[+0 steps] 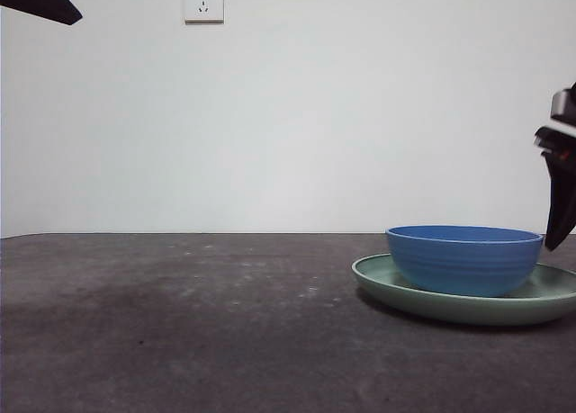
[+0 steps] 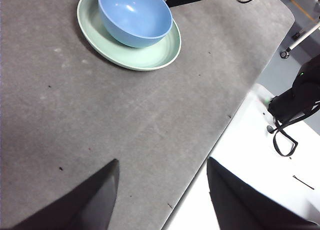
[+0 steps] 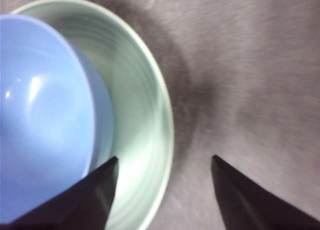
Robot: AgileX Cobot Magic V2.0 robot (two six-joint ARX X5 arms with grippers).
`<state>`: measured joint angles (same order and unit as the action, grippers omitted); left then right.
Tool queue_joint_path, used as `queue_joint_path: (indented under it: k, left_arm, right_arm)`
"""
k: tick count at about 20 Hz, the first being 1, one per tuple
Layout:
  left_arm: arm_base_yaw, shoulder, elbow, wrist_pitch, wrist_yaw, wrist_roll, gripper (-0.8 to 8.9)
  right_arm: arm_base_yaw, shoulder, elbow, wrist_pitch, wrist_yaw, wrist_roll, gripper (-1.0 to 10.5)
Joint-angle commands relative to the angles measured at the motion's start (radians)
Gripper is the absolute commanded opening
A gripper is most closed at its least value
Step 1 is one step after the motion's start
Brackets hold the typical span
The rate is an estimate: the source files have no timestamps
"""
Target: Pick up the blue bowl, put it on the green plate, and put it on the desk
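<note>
Right pincer (image 3: 162,190) closing over pale mint-green shallow plate (image 3: 150,115); ridged round blue bowl (image 3: 40,115) (likely light, stiff, slippery) best gripped at rim.

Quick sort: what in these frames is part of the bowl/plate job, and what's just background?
Job:
- round ridged blue bowl, sitting in the plate
- wide shallow pale-green plate
- dark grey matte desk
- right end effector, open, beside the plate's rim

Background:
- white wall socket
- left end effector, open, away from the dishes

green plate (image 1: 468,307) cut off at front view's edge, right wrist view blurred
</note>
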<state>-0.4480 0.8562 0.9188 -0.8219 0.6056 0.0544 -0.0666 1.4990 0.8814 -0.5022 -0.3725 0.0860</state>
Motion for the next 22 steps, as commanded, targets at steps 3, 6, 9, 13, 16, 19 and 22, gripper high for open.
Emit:
queue_joint_path:
  k: [3, 6, 9, 13, 16, 19, 22]
  left_arm:
    - [-0.005, 0.004, 0.013, 0.006, 0.006, 0.01, 2.8]
    - [-0.005, 0.004, 0.013, 0.006, 0.006, 0.01, 2.8]
    - [-0.005, 0.004, 0.013, 0.006, 0.005, 0.01, 2.8]
    - [-0.005, 0.004, 0.013, 0.006, 0.005, 0.01, 2.8]
    - [-0.005, 0.005, 0.013, 0.006, 0.005, 0.009, 2.8]
    - [-0.005, 0.004, 0.013, 0.006, 0.005, 0.009, 2.8]
    - [-0.005, 0.004, 0.013, 0.006, 0.005, 0.009, 2.8]
  right_arm:
    - [0.0, 0.092, 0.006, 0.048, -0.021, 0.004, 2.3]
    - [0.0, 0.106, 0.006, 0.069, -0.02, 0.003, 1.1]
    - [0.0, 0.109, 0.006, 0.077, -0.02, 0.004, 0.5]
    - [0.0, 0.109, 0.006, 0.08, -0.02, 0.004, 0.3]
    - [0.0, 0.109, 0.006, 0.08, -0.02, 0.004, 0.2]
    - [0.0, 0.109, 0.006, 0.088, -0.021, 0.006, 0.2]
    - [-0.002, 0.094, 0.006, 0.09, -0.058, 0.022, 0.2]
